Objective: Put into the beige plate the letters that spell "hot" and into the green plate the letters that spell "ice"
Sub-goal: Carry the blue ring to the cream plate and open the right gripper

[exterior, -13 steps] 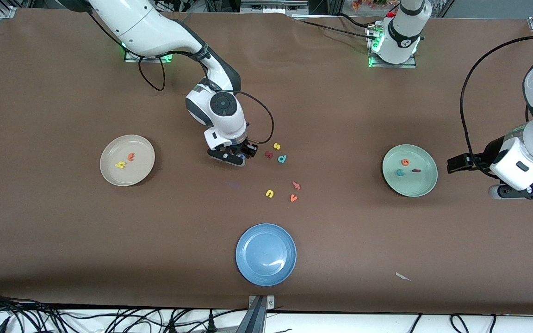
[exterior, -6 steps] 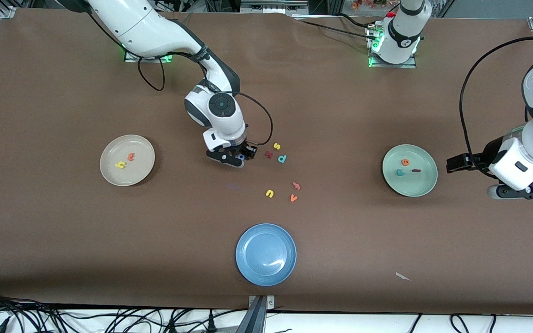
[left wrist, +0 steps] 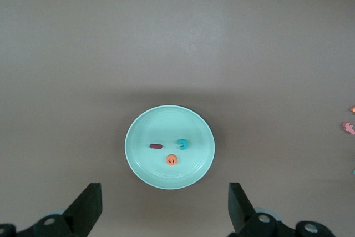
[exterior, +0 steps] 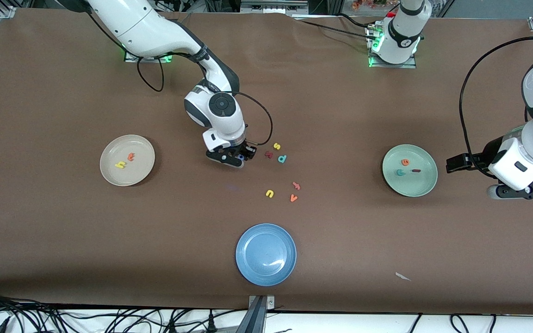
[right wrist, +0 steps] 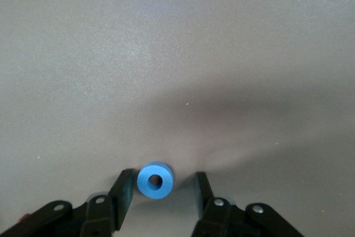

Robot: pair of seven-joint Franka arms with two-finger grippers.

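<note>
The blue o (right wrist: 155, 180) lies flat on the table between the fingers of my right gripper (right wrist: 163, 177). That gripper (exterior: 236, 159) is low over the table's middle and open. One finger (right wrist: 123, 188) touches the o, and the other stands a little apart from it. The beige plate (exterior: 139, 172) holds the yellow h (exterior: 120, 164) and the orange t (exterior: 131, 157). The green plate (exterior: 415, 186) holds the orange e (exterior: 405, 162), teal c (exterior: 400, 172) and dark red i (exterior: 416, 170). My left gripper (exterior: 523, 190) waits wide open beside the green plate (left wrist: 148, 166).
Loose letters lie next to the right gripper: a dark red k (exterior: 269, 155), a yellow s (exterior: 276, 146) and a teal p (exterior: 282, 159). Nearer the camera lie a yellow u (exterior: 269, 194) and an orange v (exterior: 293, 198). A blue plate (exterior: 252, 268) sits nearest the camera.
My right gripper has shifted slightly over the blue o, which stays on the table. The left arm has barely moved.
</note>
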